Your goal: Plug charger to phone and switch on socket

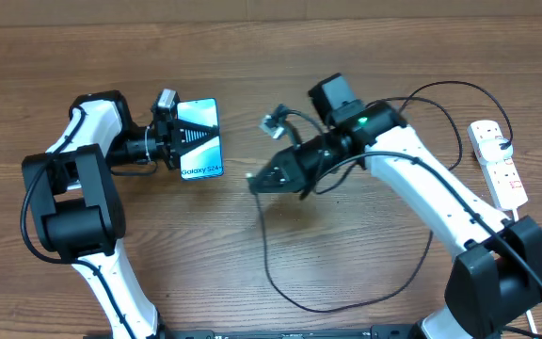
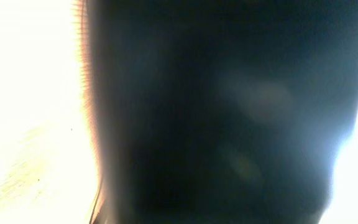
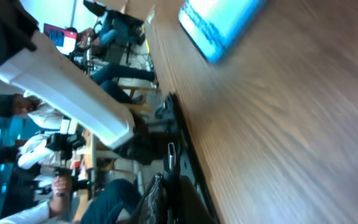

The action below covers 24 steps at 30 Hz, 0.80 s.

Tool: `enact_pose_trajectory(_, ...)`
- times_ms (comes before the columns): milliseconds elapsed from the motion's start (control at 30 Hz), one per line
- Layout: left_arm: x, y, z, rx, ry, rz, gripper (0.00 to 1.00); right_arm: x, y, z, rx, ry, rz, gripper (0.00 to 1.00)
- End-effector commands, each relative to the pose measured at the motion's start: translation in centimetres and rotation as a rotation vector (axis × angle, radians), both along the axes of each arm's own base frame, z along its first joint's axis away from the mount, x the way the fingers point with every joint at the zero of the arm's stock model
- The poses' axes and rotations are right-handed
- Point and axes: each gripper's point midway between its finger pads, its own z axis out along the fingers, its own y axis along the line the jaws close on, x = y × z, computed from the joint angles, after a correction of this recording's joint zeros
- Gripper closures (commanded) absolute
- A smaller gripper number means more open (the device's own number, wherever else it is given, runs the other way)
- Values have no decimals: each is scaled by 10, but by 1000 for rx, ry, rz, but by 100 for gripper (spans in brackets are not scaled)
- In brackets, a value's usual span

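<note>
The phone [image 1: 200, 139], blue screen lit, is held up across its middle by my left gripper [image 1: 179, 143], which is shut on it. In the left wrist view the phone's dark body [image 2: 216, 112] fills nearly the whole frame and hides the fingers. My right gripper [image 1: 255, 179] is shut on the connector end of the charger [image 1: 269, 268], a short way right of the phone and slightly nearer the front. In the right wrist view the metal connector tip [image 3: 171, 154] sticks out past the shut fingers [image 3: 185, 199], and the phone [image 3: 219, 23] lies ahead, apart from it. The white socket [image 1: 497, 162] lies at the far right.
The black charger cable loops over the table's front middle and runs back under the right arm toward the socket's far end. The table's wooden top [image 1: 365, 273] carries nothing else. Both arm bases stand at the front edge.
</note>
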Motion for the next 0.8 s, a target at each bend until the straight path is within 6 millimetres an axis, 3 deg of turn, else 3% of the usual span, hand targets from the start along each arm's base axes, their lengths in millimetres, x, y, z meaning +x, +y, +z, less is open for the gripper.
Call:
enact_pose_trajectory(0, 4, 2, 23, -23, -86, 39, 96, -8, 23, 9, 7, 88, -13, 96)
enact_pose_trajectory(200, 4, 5, 23, -23, -87, 46, 96, -7, 59, 1, -99, 118, -132, 96)
enact_pose_trajectory(300, 4, 5, 23, -23, -88, 46, 96, -19, 75, 2, -95, 94, -113, 96)
enact_pose_trajectory(500, 4, 5, 23, -22, -89, 46, 95, -21, 87, -15, -112, 99, -97, 96)
enact_pose_trajectory(767, 4, 5, 23, -23, -86, 46, 96, -6, 86, -19, -106, 14, -125, 96)
